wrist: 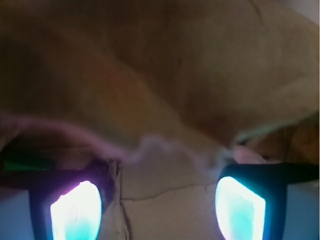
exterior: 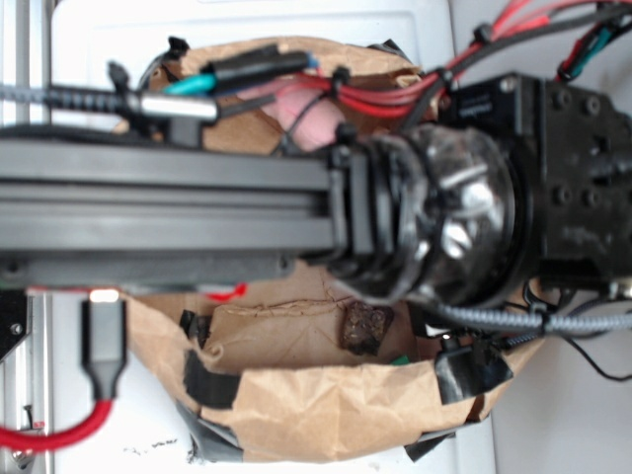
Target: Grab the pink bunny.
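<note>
Claw (wrist: 159, 207) agape at paper bag's rim

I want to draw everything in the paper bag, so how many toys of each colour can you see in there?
Pink: 1, the soft pink plush bunny, partly hidden behind the robot arm.
Dark brown: 1, the lumpy dark brown object.
Green: 1, only a small green edge shows beside the brown one.
Total: 3 seen in the crumpled brown paper bag; the arm may hide more.
</note>
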Tool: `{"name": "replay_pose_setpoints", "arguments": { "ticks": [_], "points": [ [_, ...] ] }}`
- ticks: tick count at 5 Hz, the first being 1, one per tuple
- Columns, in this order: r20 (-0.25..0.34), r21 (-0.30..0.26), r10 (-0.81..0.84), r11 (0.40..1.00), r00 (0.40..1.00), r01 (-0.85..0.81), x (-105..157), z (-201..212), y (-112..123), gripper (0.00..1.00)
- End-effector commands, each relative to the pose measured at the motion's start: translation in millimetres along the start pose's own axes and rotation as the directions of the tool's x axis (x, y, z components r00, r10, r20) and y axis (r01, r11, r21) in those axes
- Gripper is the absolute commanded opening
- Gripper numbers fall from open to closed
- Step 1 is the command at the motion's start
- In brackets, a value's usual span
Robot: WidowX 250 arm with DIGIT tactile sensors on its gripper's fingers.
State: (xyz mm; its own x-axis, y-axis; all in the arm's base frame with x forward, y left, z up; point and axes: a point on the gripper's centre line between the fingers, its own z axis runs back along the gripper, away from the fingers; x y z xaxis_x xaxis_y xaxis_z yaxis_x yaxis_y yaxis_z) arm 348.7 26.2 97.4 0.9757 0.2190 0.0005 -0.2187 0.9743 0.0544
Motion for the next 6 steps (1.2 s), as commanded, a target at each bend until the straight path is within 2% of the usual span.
{"name": "replay_pose_setpoints", "arguments": {
  "ticks": [1, 2, 3, 6],
  "points": [
    [0.143, -0.071, -0.098, 0.991, 0.985, 0.109, -30, 60, 19, 1.0],
    [0.134, -0.085, -0.131, 0.986, 0.982, 0.143, -42, 65, 23, 1.0],
    [0.089, -0.045, -0.115, 0.992, 0.989, 0.119, -41, 53, 29, 1.0],
    [0.089, -0.045, -0.115, 0.992, 0.989, 0.119, -41, 53, 29, 1.0]
  ]
}}
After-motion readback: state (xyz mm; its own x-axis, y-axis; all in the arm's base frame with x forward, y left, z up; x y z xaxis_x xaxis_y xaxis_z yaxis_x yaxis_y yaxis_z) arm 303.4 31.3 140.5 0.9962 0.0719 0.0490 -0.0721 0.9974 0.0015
